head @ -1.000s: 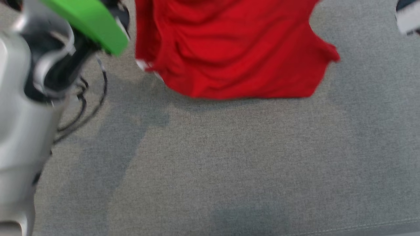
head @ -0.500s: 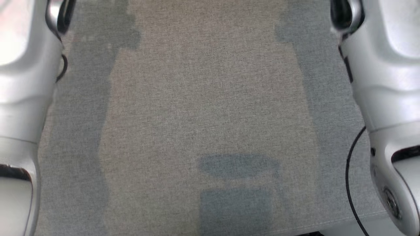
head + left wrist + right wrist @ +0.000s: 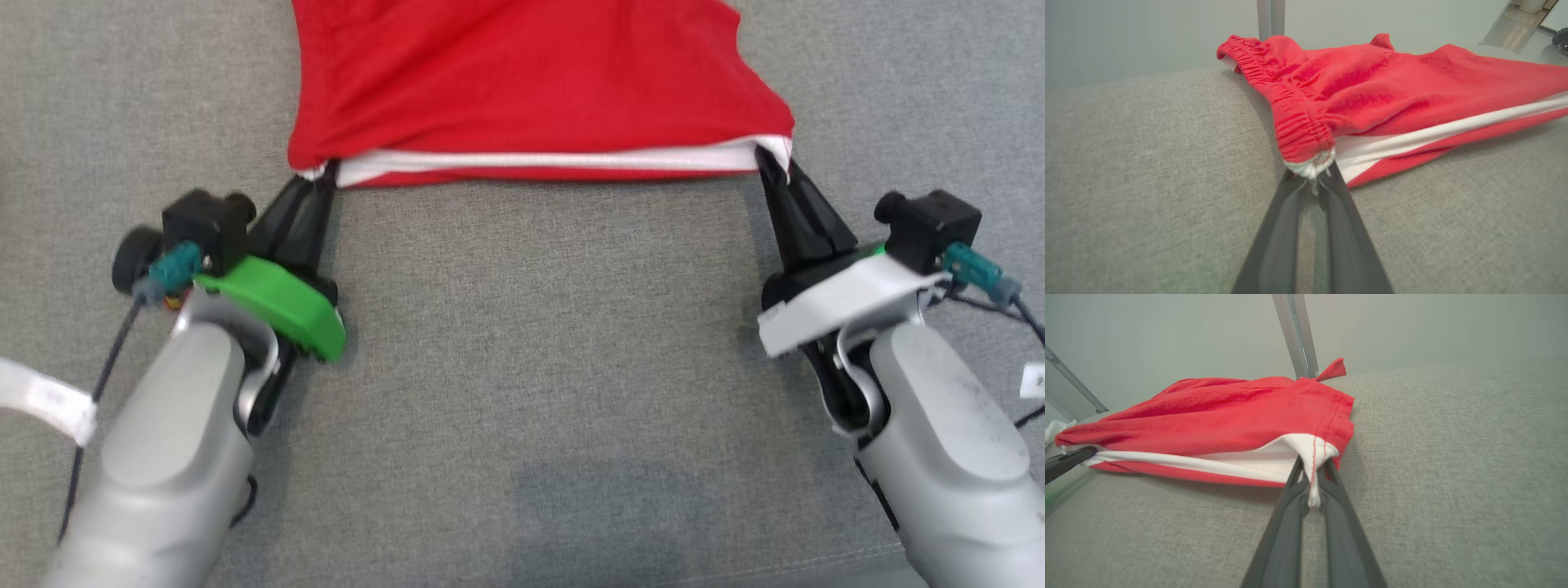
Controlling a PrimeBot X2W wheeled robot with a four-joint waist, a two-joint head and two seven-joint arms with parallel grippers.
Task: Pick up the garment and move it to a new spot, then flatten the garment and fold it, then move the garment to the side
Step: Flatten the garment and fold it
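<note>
Garment [image 3: 531, 82], red w/ white lining, lies at top centre of frame on grey cushion [image 3: 522, 343], near corners pinched by left gripper [image 3: 323, 175] & right gripper [image 3: 771, 162], both clenched on thin hem; risk: uneven pull could slip a corner, bunching fabric.

Grey woven fabric covers the worktop [image 3: 522, 367], kinda couch-like. Behind it there's a plain pale wall [image 3: 1126, 32] and a silver metal post [image 3: 1295, 335]. Light's soft and even.

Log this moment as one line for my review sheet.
garment: red, white lining, on grey fabric surface | left gripper: shut on near-left corner | right gripper: shut on near-right corner | edge straight between them
</note>
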